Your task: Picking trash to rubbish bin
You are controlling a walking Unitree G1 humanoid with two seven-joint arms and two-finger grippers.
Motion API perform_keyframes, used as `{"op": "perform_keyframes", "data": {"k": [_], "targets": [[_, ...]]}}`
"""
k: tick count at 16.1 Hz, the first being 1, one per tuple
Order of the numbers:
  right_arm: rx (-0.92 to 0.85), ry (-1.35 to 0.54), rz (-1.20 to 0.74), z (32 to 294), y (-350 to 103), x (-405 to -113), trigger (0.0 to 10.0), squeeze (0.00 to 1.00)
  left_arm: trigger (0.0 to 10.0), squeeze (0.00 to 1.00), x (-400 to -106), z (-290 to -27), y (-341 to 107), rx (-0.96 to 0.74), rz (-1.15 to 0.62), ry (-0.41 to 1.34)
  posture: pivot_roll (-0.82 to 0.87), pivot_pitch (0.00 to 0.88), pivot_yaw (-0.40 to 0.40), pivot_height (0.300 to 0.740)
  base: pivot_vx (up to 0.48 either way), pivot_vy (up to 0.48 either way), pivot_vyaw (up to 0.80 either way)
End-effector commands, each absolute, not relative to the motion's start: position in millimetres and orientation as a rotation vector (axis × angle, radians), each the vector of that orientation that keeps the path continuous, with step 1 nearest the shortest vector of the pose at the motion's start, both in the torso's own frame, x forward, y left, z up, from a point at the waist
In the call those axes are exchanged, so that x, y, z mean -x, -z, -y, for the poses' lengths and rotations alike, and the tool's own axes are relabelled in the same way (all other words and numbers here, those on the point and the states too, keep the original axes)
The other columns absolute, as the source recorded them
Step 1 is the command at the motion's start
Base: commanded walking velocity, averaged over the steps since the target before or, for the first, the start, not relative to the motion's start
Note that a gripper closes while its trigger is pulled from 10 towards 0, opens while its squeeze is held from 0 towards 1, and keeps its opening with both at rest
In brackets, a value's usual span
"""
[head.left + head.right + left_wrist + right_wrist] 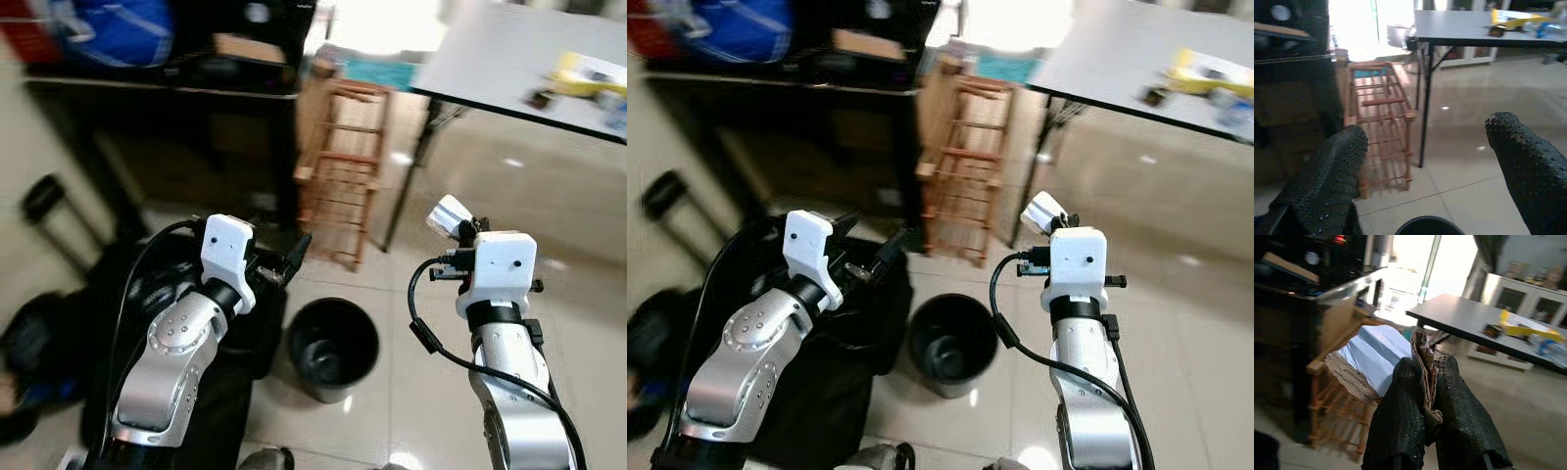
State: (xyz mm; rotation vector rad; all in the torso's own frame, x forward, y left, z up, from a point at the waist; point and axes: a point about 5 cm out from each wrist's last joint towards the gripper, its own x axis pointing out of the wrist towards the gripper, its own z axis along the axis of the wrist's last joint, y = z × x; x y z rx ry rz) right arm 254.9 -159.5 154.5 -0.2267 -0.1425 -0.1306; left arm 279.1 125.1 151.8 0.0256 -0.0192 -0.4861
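Right tool [1426,396] clamps crumpled wrapper [1388,360]; writing unreadable.

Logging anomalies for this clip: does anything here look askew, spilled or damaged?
Nothing spilled or damaged. The right gripper is shut on a flat, crumpled piece of packaging, held up and not yet over the black bin on the floor. The left gripper is open. The wooden rack leans against the dark cabinet.

Crumpled trash [1422,367] (pale blue), above black bin [332,348].
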Motion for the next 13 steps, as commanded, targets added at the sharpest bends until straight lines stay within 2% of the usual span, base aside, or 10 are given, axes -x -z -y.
{"op": "perform_keyframes", "data": {"k": [1, 2, 13], "targets": [[0.221, 0.135, 0.122, 160, -151, -255, 10.0, 0.00, 10.0, 0.00, -278, -125, -154, -0.047, 0.031, 0.494, -0.01, 0.105, 0.027, 0.740, 0.000, 0.000, 0.80], [0.218, 0.132, 0.118, 159, -150, -255, 10.0, 0.00, 10.0, 0.00, -277, -124, -152, -0.048, 0.026, 0.496, -0.01, 0.110, 0.027, 0.740, 0.000, 0.000, 0.80], [0.222, 0.121, 0.093, 159, -145, -263, 10.0, 0.00, 10.0, 0.00, -274, -125, -135, -0.060, -0.030, 0.504, 0.00, 0.125, 0.029, 0.740, 0.000, 0.000, 0.00]]}}
